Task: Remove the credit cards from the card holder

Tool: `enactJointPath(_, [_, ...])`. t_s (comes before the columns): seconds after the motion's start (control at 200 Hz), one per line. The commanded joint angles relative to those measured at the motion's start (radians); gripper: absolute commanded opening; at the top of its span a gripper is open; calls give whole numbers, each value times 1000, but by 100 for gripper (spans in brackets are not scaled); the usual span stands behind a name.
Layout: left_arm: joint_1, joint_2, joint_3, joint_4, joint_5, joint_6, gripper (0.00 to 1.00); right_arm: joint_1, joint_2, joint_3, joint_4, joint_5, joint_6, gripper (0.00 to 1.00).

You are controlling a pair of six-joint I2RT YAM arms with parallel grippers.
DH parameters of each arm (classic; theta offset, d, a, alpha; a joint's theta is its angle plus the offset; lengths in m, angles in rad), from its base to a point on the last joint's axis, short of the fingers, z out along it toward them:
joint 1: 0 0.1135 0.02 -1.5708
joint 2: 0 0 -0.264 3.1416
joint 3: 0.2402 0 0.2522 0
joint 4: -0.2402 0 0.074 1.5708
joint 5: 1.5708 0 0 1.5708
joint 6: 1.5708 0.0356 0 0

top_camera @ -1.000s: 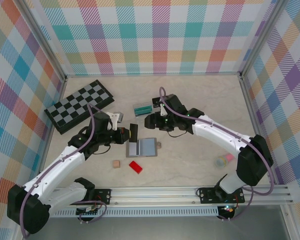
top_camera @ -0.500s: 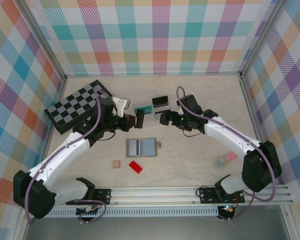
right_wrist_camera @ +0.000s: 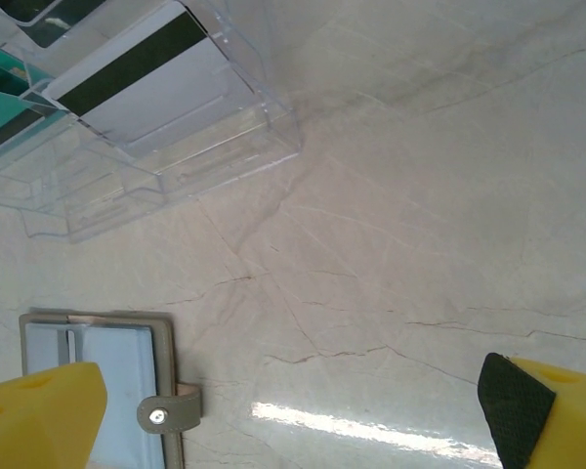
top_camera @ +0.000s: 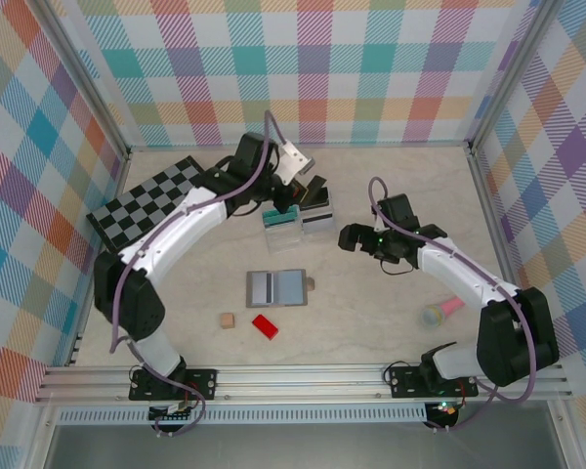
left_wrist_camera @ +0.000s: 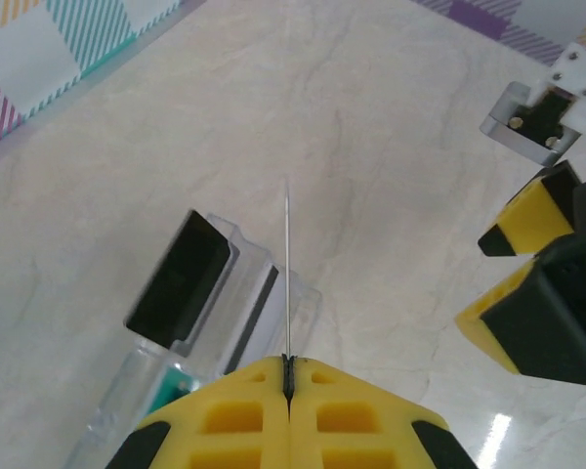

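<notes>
The left arm (top_camera: pixel 176 233) and right arm (top_camera: pixel 459 277) are white shells with black joints and black base plates (top_camera: pixel 181 381), each trailed by a looping purple cable (top_camera: pixel 372 195). The left tool (left_wrist_camera: pixel 288 363) and right tool (right_wrist_camera: pixel 288 415) end in yellow fingers (right_wrist_camera: pixel 39 410) faced with black pads (right_wrist_camera: pixel 513 391).

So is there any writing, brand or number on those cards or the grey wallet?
No text can be read anywhere.
Silver-grey plastic card with a dark stripe: no print showing.
Black plastic card: blurred, nothing legible.
Thin card edge-on in the left gripper: face hidden.
Grey fabric card holder: no label visible.
</notes>
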Motion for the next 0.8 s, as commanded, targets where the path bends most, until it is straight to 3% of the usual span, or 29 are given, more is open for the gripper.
enactJointPath(0.0, [-10,94,144,-130,-24,176,0,-9,-20,-24,48,-27,-18,100])
enactJointPath(0.31, [-12,333,409,-290,-117,394,0,-18,-9,-57,74,-32,1,100])
enactJointPath(0.59, [-10,500,605,-381,-144,460,0,-18,9,-49,57,-39,3,100])
enactJointPath(0.795, [-10,544,625,-418,-205,504,0,-18,14,-48,59,-62,5,100])
